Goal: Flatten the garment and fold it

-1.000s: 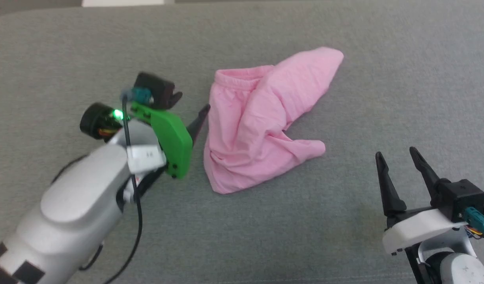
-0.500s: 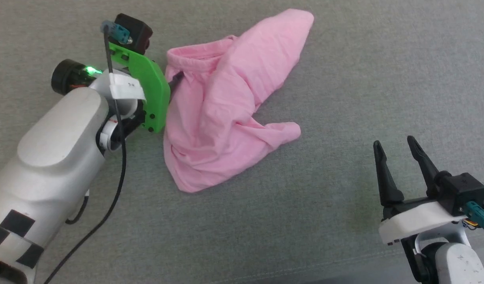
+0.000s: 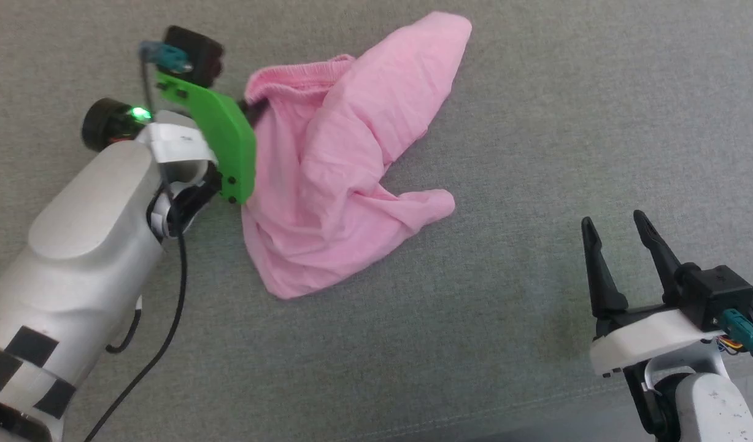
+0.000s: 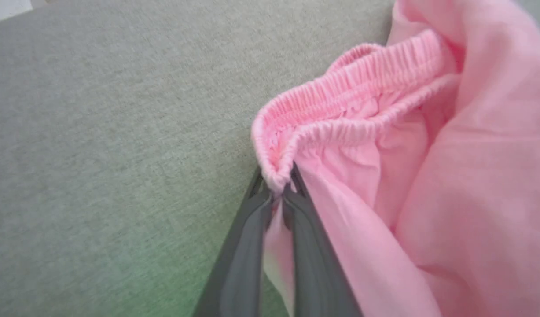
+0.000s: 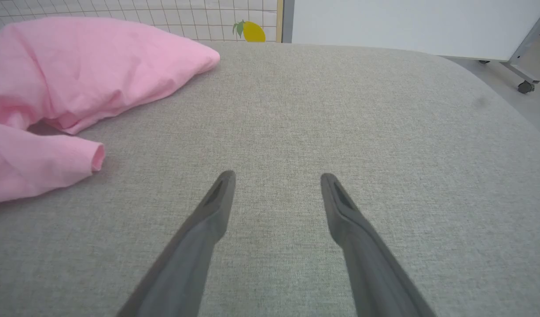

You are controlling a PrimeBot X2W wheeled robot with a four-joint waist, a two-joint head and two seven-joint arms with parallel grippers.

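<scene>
The garment [image 3: 333, 166], a light pink pair of shorts, lies crumpled on the grey cushion, its gathered waistband [image 4: 340, 105] at the upper left of the heap. My left gripper [image 4: 276, 187] is shut on the waistband's corner fold, cloth pinched between its two dark fingers; in the head view that gripper [image 3: 253, 109] is mostly hidden behind its green bracket. My right gripper [image 3: 615, 224] stands open at the lower right, well away from the garment [image 5: 76, 88], with nothing between its fingers [image 5: 217, 198].
The grey upholstered surface [image 3: 536, 123] spreads wide around the garment, and its front seam [image 3: 474, 417] runs along the bottom. Beyond the far edge stand a white board on a wheeled frame [image 5: 523, 86] and a gridded panel with a lemon picture [image 5: 252, 31].
My left gripper reached the waistband's corner and closed on it. The camera also shifted, so the whole scene sits further left and higher. The right gripper stayed open but moved a little, ending lower.
</scene>
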